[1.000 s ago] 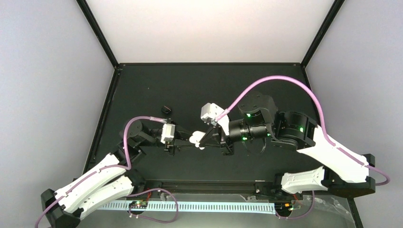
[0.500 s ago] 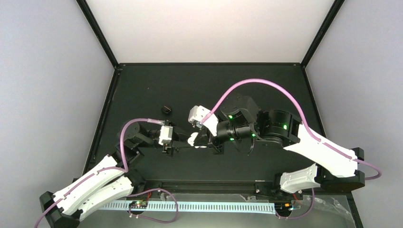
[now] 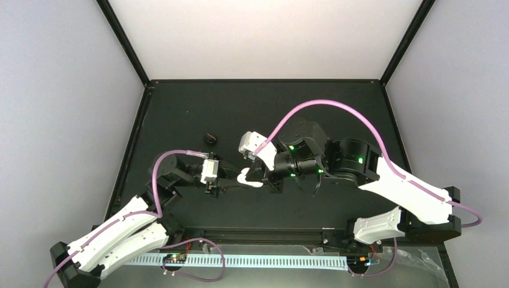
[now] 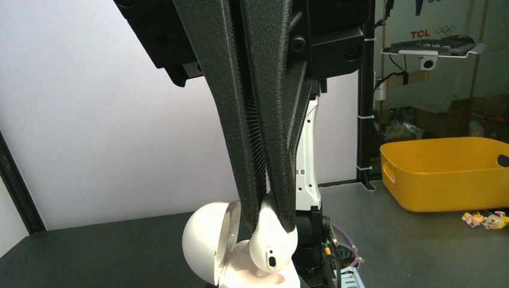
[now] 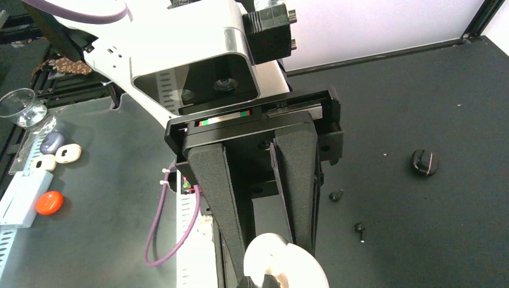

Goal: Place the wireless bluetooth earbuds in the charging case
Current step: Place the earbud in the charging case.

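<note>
The white charging case (image 3: 248,178) hangs open above the mat, held by my right gripper. My left gripper (image 3: 239,181) is shut on a white earbud. Seen head-on in the right wrist view, the right gripper has a finger on each side of the case (image 5: 288,264). My right gripper (image 3: 260,179) is shut on the case. In the left wrist view the left gripper (image 4: 273,223) pinches a rounded white earbud (image 4: 270,246), and the lid (image 4: 207,240) is swung aside. Two tiny black earbuds (image 5: 336,195) (image 5: 359,228) lie on the mat.
A black round puck (image 3: 209,138) (image 5: 423,162) lies on the mat beyond the earbuds. A pale ruler strip (image 3: 240,261) runs along the near edge. Off the table are a yellow bin (image 4: 447,174), a glass cup (image 5: 21,108) and a red piece (image 5: 48,202).
The right arm has shifted left, closer to the left gripper. The case's white shape has spread out from a compact blob, so the lid has swung open. Both grips are unchanged.
</note>
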Robot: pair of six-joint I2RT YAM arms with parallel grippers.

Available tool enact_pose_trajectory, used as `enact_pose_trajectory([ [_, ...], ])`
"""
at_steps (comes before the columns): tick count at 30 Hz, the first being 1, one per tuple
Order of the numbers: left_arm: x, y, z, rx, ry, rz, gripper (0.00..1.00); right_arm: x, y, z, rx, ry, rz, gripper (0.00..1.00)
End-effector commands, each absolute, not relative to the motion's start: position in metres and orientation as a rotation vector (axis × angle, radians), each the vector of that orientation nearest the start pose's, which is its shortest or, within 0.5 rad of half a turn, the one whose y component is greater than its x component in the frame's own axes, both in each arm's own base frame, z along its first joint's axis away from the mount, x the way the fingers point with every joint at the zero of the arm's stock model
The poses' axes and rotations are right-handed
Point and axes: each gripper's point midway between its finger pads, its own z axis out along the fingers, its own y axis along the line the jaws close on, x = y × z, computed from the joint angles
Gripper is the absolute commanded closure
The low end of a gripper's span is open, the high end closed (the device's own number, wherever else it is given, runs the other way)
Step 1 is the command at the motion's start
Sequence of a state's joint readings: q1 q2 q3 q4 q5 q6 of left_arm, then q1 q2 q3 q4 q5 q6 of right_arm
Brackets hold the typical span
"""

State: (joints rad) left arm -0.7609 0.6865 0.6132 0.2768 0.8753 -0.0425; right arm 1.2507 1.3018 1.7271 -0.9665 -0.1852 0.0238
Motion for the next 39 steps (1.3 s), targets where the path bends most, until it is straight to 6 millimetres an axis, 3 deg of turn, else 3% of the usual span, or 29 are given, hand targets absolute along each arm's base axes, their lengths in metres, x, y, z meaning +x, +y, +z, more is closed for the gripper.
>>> enact_pose_trajectory([
  [1, 0.078, -0.262, 0.368, 1.228, 0.939, -1.235, 0.98, 0.082, 0.348, 0.399, -1.395, 1.757, 0.914, 0.99],
  [22, 0.074, -0.262, 0.368, 1.24, 0.931, -1.25, 0.98, 0.089, 0.354, 0.384, -1.42, 1.789, 0.843, 0.99],
  [39, 0.076, -0.261, 0.37, 1.219, 0.937, -1.241, 0.99, 0.083, 0.352, 0.371, -1.474, 1.822, 0.793, 0.99],
])
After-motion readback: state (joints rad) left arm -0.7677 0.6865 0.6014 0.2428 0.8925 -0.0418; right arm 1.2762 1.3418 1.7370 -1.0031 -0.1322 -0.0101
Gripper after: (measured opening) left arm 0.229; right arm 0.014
